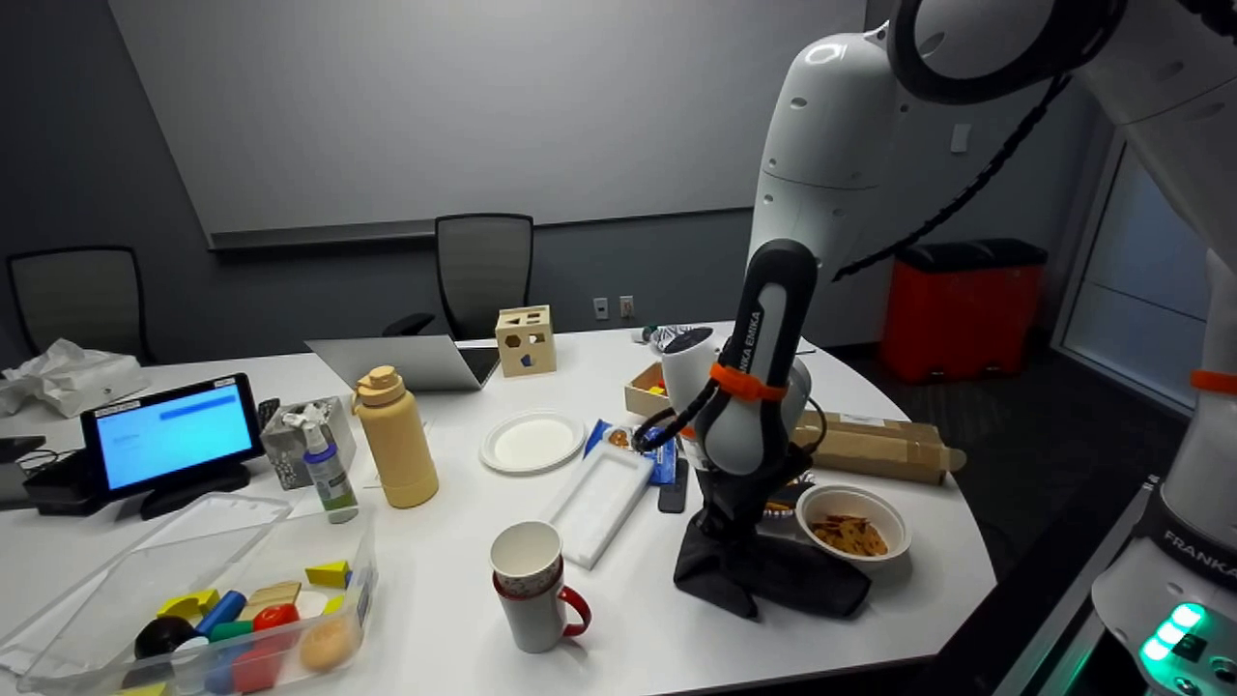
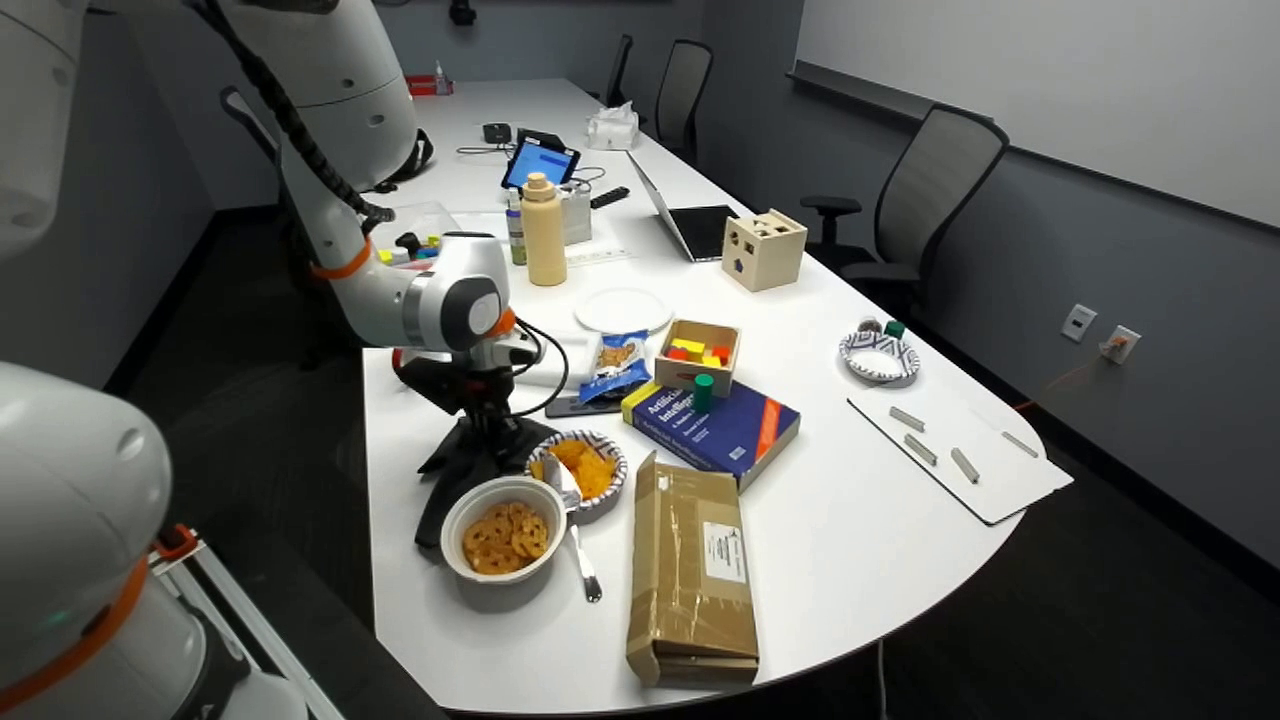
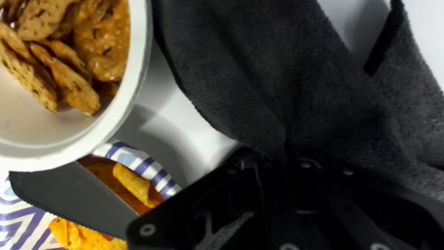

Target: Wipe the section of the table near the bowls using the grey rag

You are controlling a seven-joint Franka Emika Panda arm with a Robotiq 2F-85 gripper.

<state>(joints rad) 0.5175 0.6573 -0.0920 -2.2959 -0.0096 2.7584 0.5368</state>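
Note:
The grey rag (image 1: 788, 570) looks dark grey to black and lies bunched and folded on the white table (image 1: 445, 599). It also shows in an exterior view (image 2: 462, 485) and fills the upper right of the wrist view (image 3: 298, 62). My gripper (image 1: 725, 520) points down and is shut on the rag's gathered top; the cloth bunches between the fingertips (image 3: 272, 165). The rag lies beside the white bowl (image 1: 850, 500) of brown crackers, whose rim (image 3: 141, 41) is close to its edge in the wrist view. A patterned bowl (image 2: 612, 470) of orange chips sits beside the white bowl, near the gripper.
A dark flat utensil (image 3: 73, 198) crosses the patterned bowl. Its silver handle end (image 2: 587, 575) shows by the white bowl. A cardboard box (image 2: 690, 570), a book (image 2: 715, 430), a phone (image 1: 674, 488), a white tray (image 1: 599, 503) and stacked cups (image 1: 532, 590) surround the spot.

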